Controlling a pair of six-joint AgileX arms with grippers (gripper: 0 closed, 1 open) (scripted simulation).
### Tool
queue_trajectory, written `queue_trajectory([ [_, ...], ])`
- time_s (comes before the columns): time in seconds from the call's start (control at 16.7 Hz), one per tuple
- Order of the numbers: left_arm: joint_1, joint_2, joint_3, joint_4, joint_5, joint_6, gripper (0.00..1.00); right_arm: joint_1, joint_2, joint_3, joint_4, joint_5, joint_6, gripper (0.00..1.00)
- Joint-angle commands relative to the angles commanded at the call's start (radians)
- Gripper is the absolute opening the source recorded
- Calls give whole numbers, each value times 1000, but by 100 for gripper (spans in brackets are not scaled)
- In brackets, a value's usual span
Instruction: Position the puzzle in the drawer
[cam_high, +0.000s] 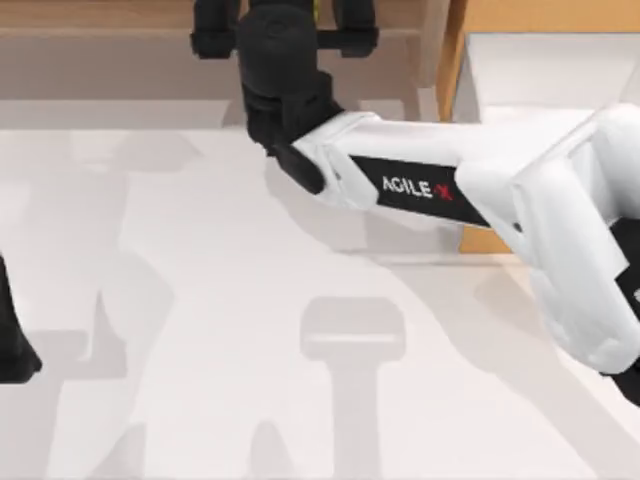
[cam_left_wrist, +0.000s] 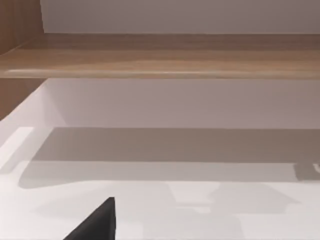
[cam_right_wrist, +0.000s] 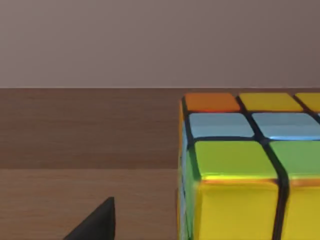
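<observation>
One arm does the work here: my right arm reaches from the desk's right side across to the far edge, and my right hand (cam_high: 285, 22) sits at the brown wooden shelf (cam_high: 100, 15) that runs along the back. The puzzle (cam_right_wrist: 240, 165) is right in front of that hand's camera, very near, with brown shelf wood (cam_right_wrist: 75, 130) beside and behind it, so I judge it is at the shelf and not yet in the drawer (cam_high: 452, 60). Whether my right hand is spread around the cube or pinching it, I cannot tell; the cube sits off to one side of the wrist view, which makes me doubt that I am centred on it. I am stretched this far because the cube lies deep at the back, and I am coming in low and level above the shelf board. The drawer stands open at the far right, its white inside showing past the orange-wood wall, close to my own forearm. The open room is the bare white desk (cam_high: 200, 300) between shelf and drawer; the edges to mind are the shelf's front lip and the drawer's near wall. My left arm (cam_high: 12, 345) is parked at the desk's left edge, well apart.
</observation>
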Motion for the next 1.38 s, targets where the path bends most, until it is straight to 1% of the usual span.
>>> queue_trajectory([
  [0.18,0,0,0,0,0,0,100,0,0,0,0,0,0,100],
  [0.96,0,0,0,0,0,0,100,0,0,0,0,0,0,2],
  [1.02,0,0,0,0,0,0,100,0,0,0,0,0,0,0],
  [1.38,0,0,0,0,0,0,100,0,0,0,0,0,0,0],
])
